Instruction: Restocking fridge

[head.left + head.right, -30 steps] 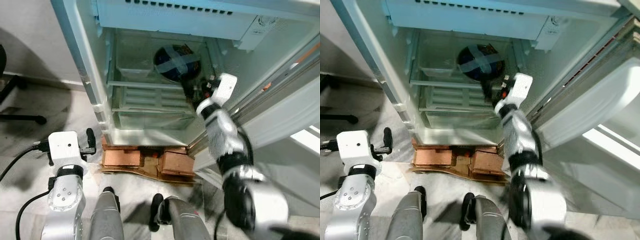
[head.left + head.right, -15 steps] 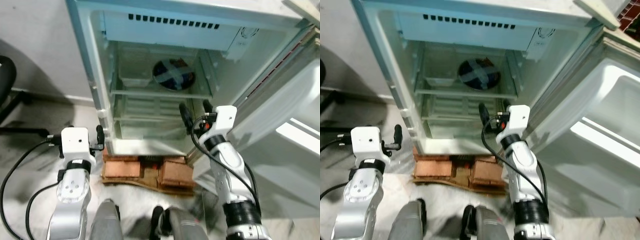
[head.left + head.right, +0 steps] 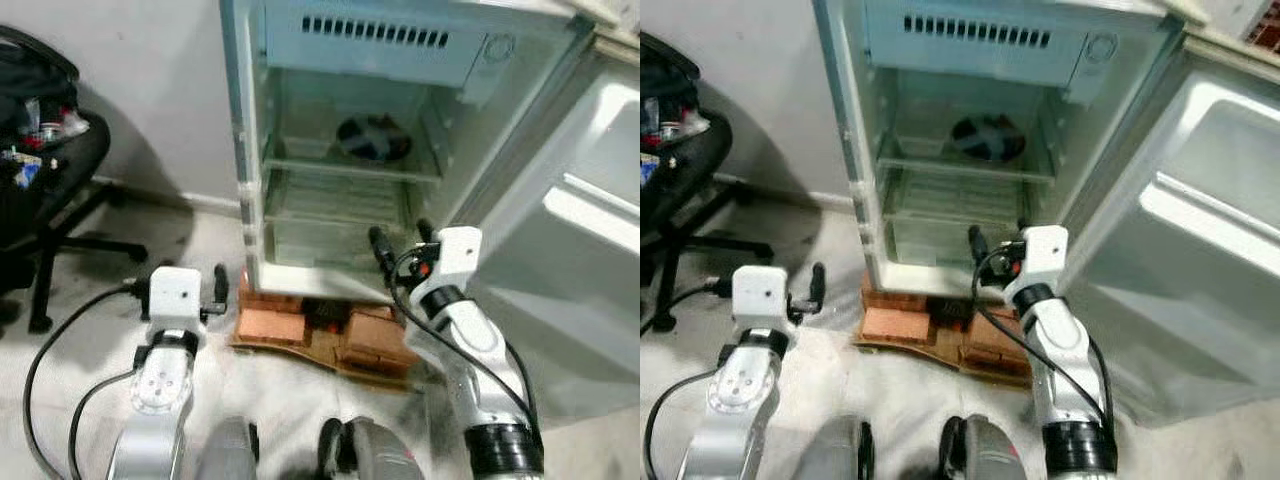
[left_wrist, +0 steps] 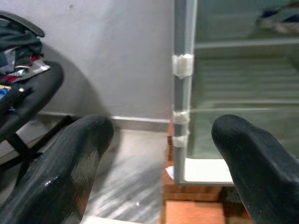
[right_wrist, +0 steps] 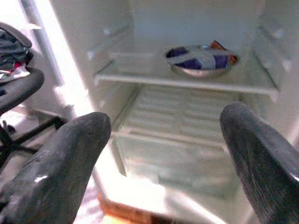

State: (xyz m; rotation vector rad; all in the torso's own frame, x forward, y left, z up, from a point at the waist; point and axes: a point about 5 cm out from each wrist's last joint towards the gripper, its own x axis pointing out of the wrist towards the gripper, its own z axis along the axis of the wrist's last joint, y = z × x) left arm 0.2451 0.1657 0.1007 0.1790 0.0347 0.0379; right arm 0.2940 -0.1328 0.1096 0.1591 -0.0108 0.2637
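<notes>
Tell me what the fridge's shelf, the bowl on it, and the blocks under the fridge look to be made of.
Shelf: looks like clear glass or plastic; you see through it.
Bowl: seems shiny metal, with a dark cover crossed by pale tape.
Blocks: likely brick, going by the matte reddish-orange faces.

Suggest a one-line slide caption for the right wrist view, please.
Open right gripper faces the open fridge, where a covered bowl sits on the upper shelf.

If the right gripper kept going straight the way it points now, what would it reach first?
Probably the open fridge interior: the right gripper aims between its shelves, just below the shelf holding the covered bowl. Nothing shows in between, though depth is unclear.
</notes>
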